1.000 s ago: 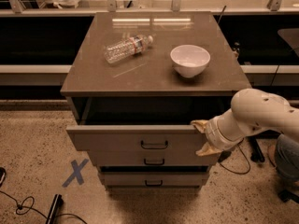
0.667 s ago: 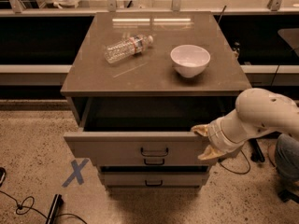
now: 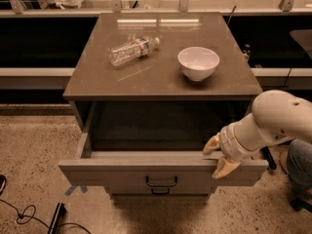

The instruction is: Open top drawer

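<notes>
The top drawer (image 3: 122,175) of the grey-taupe cabinet stands pulled well out toward me, its dark inside showing empty. Its small black pull handle (image 3: 161,181) sits at the middle of the front panel. My gripper (image 3: 217,157) is at the right end of the drawer's front panel. One cream finger (image 3: 210,144) lies over the top edge on the inside and the other finger (image 3: 224,167) on the outside face, so the front panel sits between them. The white arm reaches in from the right.
On the cabinet top (image 3: 97,82) lie a clear plastic bottle (image 3: 131,49) on its side and a white bowl (image 3: 198,63). A lower drawer handle (image 3: 161,191) peeks below. Blue tape (image 3: 73,189) and a black cable (image 3: 22,213) lie on the speckled floor at left. Dark shelving runs behind.
The top drawer has slid further out toward me, and my gripper has moved with its front panel, toward the camera.
</notes>
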